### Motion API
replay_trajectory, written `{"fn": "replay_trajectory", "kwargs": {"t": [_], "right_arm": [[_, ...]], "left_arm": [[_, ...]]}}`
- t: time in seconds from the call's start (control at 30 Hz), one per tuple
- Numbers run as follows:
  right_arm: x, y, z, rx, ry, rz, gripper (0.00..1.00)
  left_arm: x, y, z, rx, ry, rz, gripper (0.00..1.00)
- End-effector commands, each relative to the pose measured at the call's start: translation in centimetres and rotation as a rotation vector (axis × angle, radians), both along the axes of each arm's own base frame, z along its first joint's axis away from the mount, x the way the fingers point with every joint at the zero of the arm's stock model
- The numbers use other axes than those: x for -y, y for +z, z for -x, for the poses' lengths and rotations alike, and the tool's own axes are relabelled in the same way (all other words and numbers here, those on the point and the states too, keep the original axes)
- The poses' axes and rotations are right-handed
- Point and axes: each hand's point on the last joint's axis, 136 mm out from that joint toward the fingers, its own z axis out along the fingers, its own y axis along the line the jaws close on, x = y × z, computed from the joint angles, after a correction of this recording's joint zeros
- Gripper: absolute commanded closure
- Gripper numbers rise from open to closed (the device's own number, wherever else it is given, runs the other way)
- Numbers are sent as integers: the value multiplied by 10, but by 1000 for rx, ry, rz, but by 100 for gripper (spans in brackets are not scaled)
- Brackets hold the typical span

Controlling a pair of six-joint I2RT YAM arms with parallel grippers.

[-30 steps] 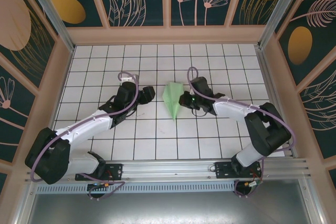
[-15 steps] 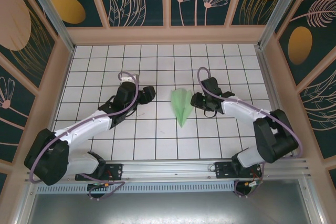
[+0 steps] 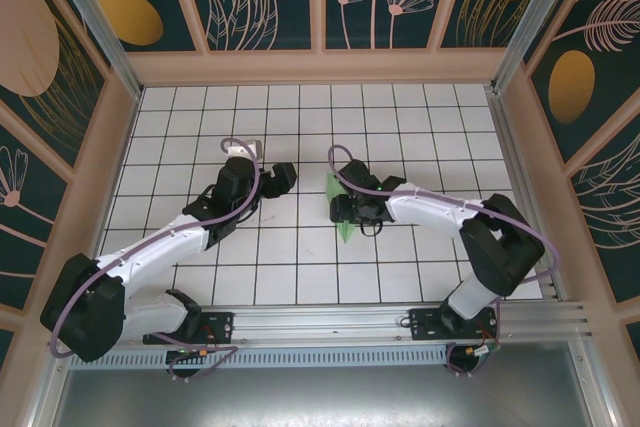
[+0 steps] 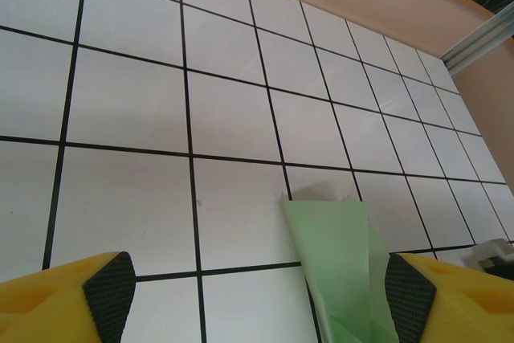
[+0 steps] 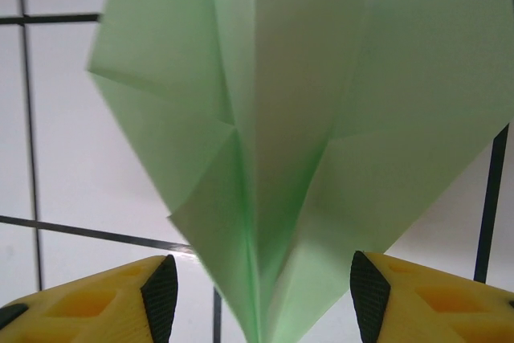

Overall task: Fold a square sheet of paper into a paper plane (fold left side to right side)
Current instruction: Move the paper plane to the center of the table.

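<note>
- The paper plane (image 3: pixel 334 190) sits around the middle of the tiled table (image 3: pixel 300 127) in the top view, nose pointing toward the bottom of the frame. It's partly tucked under the right arm's wrist.
- It already looks like a plane to me. In the right wrist view the paper plane (image 5: pixel 273 118) has a centre ridge with a folded flap fanning out on each side, and it narrows to a point at the bottom of the frame.
- The right gripper (image 3: pixel 352 209) is right on top of it. Close up, the right gripper (image 5: pixel 261 299) has its black pads (image 5: pixel 161 291) spread apart with the narrow end of the plane between them. There's a gap on both sides, so I'd call it open and not pinching anything.
- The left gripper (image 3: pixel 280 179) is just left of the plane in the top view and not touching it. From its own camera the left gripper (image 4: pixel 257 299) is wide open, one pad in each bottom corner of the frame. The plane's pale green edge (image 4: pixel 333 255) pokes up at lower right, beyond the fingers.
- Progress guess: the folding is basically done. I can't tell from here how crisp the creases are.
- What's left is probably just a final press along the ridge, if anything, and then backing both arms away.
</note>
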Motion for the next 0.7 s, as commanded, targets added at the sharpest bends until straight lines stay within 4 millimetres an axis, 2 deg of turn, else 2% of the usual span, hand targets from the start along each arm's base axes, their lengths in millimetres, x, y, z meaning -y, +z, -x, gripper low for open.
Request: {"fn": "replay_trajectory", "kwargs": {"t": [0.0,0.13,0.33,0.5,0.6,0.67], "right_arm": [[-4,0,-3,6,-1,30,38],[-7,-7,-6,1,9,44,41],[-3,-19,-10,2,4,99,57],[-1,-29,-11,-9,2,126,66],[-2,-31,-11,-12,9,125,80],[-3,-22,-17,7,8,119,90]], "left_arm": [[-4,7,-1,37,6,-6,16],[-3,5,0,31,4,-7,17],[-4,6,-1,32,7,-9,17],[-5,5,-1,31,9,-12,17],[-5,6,0,34,8,-15,17],[-6,8,1,38,10,-19,16]]}}
